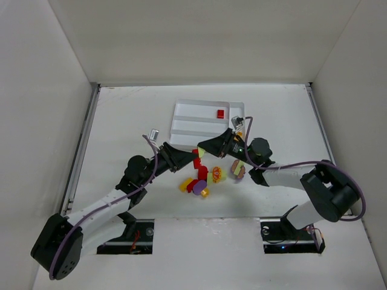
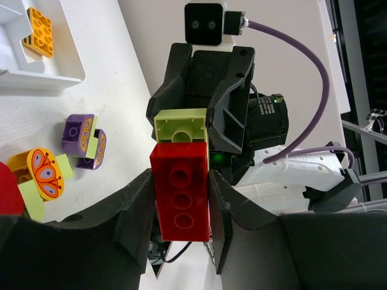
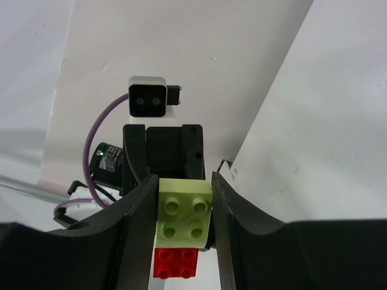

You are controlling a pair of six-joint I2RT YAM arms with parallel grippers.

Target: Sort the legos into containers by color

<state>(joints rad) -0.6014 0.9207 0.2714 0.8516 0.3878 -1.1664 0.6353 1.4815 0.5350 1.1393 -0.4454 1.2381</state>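
My left gripper (image 2: 179, 181) is shut on a long red lego (image 2: 180, 192), both fingers pressed on its sides. A lime-yellow lego (image 2: 181, 125) is joined to its far end. The right wrist view shows my right gripper (image 3: 183, 193) shut on that lime-yellow lego (image 3: 183, 211), with the red lego (image 3: 175, 263) below it. From above, the two grippers meet tip to tip (image 1: 198, 154) just in front of the white tray (image 1: 193, 112). One red lego (image 1: 221, 113) lies in a tray slot, and an orange-yellow one (image 2: 39, 30) lies in the crosswise slot.
Loose legos lie on the table under the grippers: a mixed pile (image 1: 196, 184), a butterfly-printed orange-yellow piece (image 1: 217, 175) and purple pieces (image 1: 237, 169). The left wrist view shows the purple ones (image 2: 81, 134) beside the tray corner (image 2: 54, 75). White walls enclose the table.
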